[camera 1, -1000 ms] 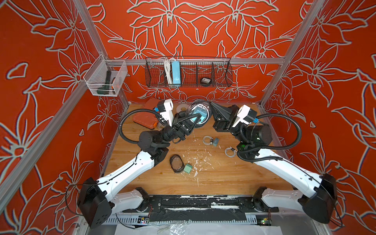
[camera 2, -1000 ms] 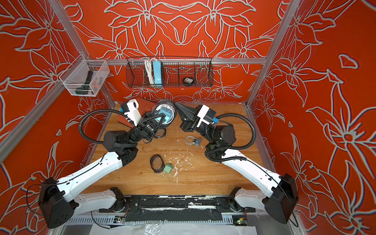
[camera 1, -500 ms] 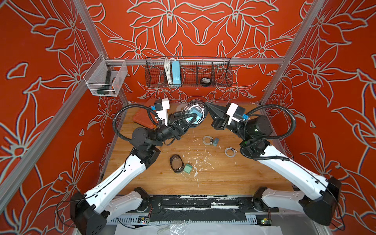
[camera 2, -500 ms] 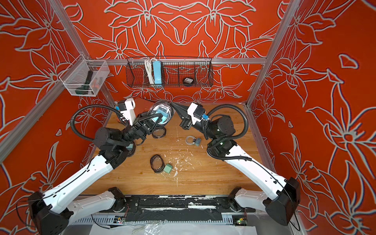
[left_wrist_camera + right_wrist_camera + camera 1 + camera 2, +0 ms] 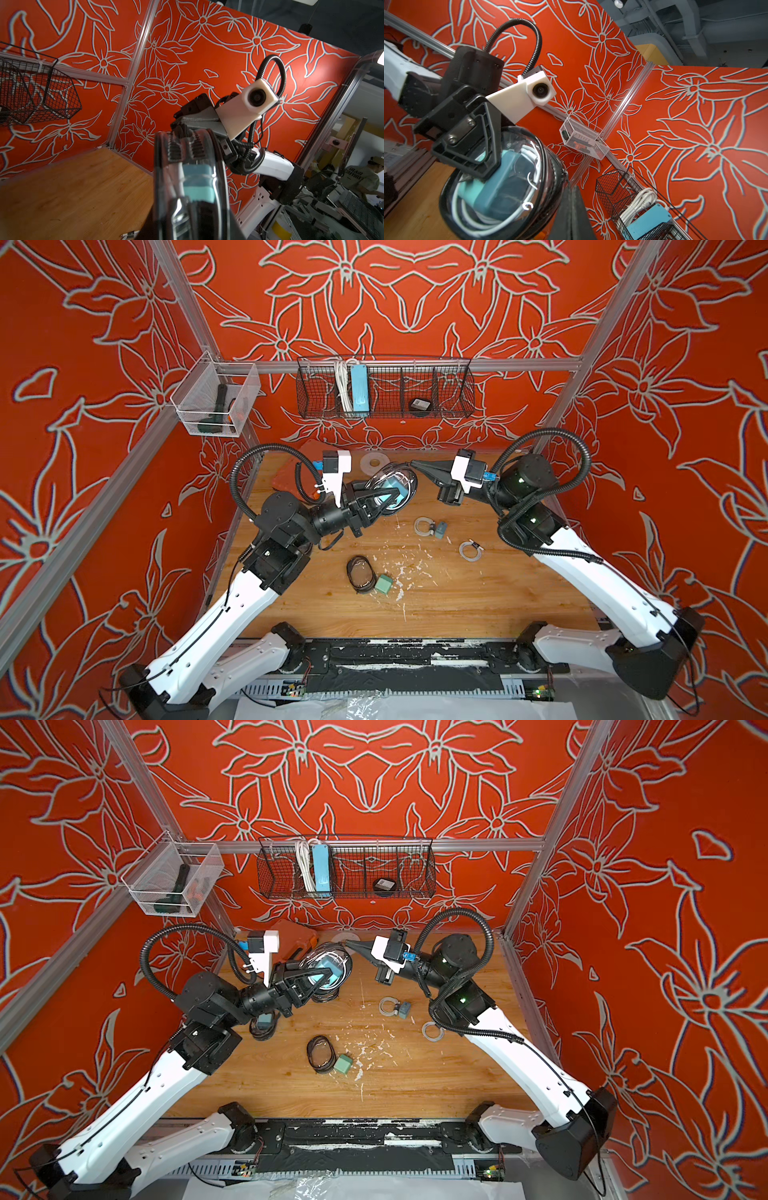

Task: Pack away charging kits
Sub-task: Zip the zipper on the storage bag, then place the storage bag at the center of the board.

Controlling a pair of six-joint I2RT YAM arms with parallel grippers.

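**Left jaws clamped on a filled pouch, right jaws shut at its rim**

The left gripper (image 5: 395,493) is clamped on the clear-topped pouch (image 5: 409,485), which it holds raised and tilted over the back of the table. One finger lies across the clear top. Inside the pouch are a teal plug adapter (image 5: 492,187) and a coiled white cable (image 5: 467,214). The right gripper (image 5: 415,464) has its jaws pressed together, with the tip right at the pouch's black rim. Whether it pinches anything there cannot be told.

Below them, the wooden table (image 5: 457,605) is flecked with white scraps. Near its middle an empty pouch (image 5: 359,574) lies flat, touching a green cube adapter (image 5: 383,585). Toward the right arm a cable coil (image 5: 416,526) sits against a grey-blue adapter (image 5: 440,529), with a second coil (image 5: 461,549) nearby. In a top view, another pouch (image 5: 262,1025) with a blue adapter inside shows under the left arm. A white tape roll (image 5: 374,460) lies at the back edge.

On the red, flower-patterned back wall, a black wire basket (image 5: 453,393) holds a blue power strip (image 5: 358,387). A clear bin (image 5: 195,406) hangs at the side.
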